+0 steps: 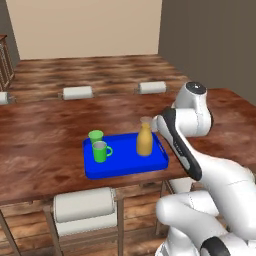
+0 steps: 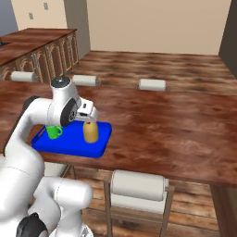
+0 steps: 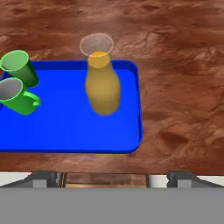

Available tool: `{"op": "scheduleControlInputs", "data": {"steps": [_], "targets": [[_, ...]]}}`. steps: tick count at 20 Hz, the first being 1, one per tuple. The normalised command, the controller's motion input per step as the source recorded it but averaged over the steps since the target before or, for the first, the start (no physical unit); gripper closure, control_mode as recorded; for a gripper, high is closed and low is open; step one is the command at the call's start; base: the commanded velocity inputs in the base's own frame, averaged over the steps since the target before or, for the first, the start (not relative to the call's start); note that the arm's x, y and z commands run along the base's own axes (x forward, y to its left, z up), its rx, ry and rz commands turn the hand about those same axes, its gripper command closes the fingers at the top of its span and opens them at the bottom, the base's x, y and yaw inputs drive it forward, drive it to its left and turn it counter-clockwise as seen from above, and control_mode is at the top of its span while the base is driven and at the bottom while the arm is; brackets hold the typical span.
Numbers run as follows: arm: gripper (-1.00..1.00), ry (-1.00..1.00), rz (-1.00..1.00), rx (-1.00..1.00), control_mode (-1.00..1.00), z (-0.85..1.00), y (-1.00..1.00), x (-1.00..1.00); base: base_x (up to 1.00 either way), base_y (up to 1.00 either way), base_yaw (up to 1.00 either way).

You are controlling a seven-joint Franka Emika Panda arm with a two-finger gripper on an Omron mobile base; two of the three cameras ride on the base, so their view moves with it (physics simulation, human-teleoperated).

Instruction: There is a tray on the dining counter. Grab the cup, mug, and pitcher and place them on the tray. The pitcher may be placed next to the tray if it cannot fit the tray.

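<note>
My fingers are spread wide and empty, hanging above the pitcher (image 3: 103, 85), which stands upright on the right-hand part of the tray (image 1: 127, 170) with nothing of mine touching it. From the hand view I'm looking down on its pale rim and mustard body, clear blue all round its base, so it fits inside the rim and has no need to sit beside the tray. Over at the other end, the cup (image 1: 95, 136) and the mug (image 1: 101, 151) stand just beside each other, close enough that I cannot tell whether they touch, the mug's handle pointing toward the pitcher. Packing those two tight into one end is what leaves the tall piece its own open stretch, well apart from them, where it has nothing to knock. The tray itself lies flat near the closest edge of the dining counter (image 1: 40, 150), a stool (image 1: 85, 205) tucked under just below. In the right base view my gripper (image 2: 90, 115) sits right over the pitcher's neck, jaws clear of it. By my reading all three pieces are on the tray, and what remains is to lift straight up without brushing that narrow neck.
</note>
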Motion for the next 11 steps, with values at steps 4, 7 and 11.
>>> {"op": "scheduleControlInputs", "data": {"steps": [4, 7, 11], "targets": [[-1.00, 0.00, 0.00, 0.00, -1.00, 0.05, -0.13, -1.00, 0.00, 0.00, 0.00], [-1.00, 0.00, 0.00, -0.02, -1.00, 0.01, 0.00, -1.00, 0.00, 0.00, 0.00], [-1.00, 0.00, 0.00, -0.04, -1.00, 0.00, 0.00, -1.00, 0.00, 0.00, 0.00]]}}
